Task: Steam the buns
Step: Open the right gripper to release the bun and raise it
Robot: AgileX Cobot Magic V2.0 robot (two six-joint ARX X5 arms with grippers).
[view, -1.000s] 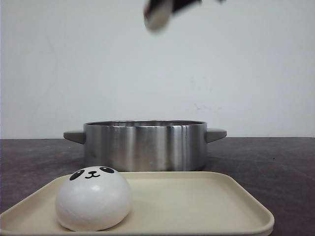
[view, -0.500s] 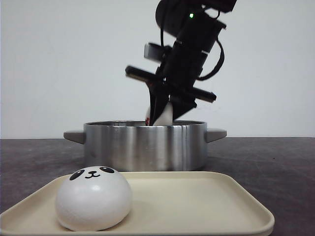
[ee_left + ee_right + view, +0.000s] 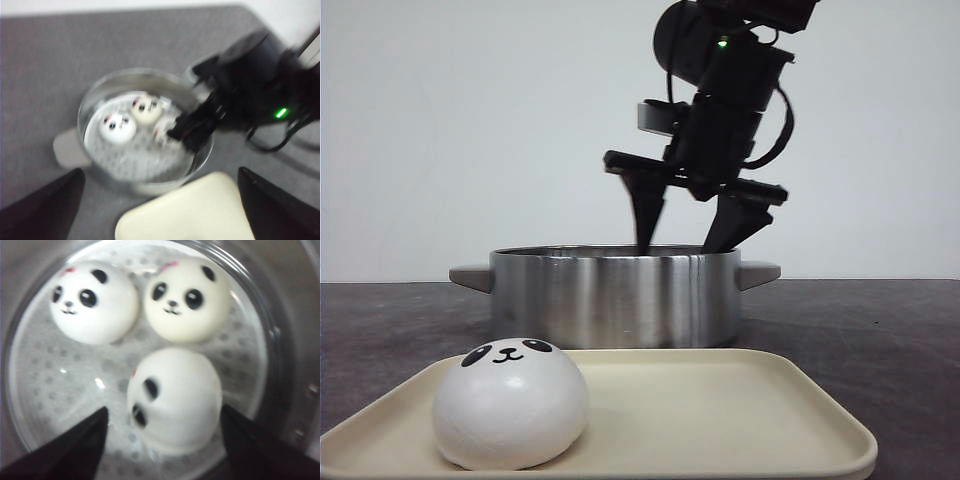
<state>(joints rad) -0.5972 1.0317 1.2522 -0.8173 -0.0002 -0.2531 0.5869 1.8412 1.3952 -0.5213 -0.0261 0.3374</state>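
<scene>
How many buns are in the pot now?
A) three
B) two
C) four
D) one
A: the right wrist view shows three buns on the perforated floor of the pot, two side by side and a third lying between the open fingers of the right gripper; the fourth bun sits on the tray.

front view: low, near table level, faces far wall, tray (image 3: 740,400) nearest, pot (image 3: 615,295) behind. left wrist view: high, well back, looks down on pot (image 3: 145,135), blurred. right wrist view: close above pot interior (image 3: 45,390), looks straight down. all three share pot.
</scene>
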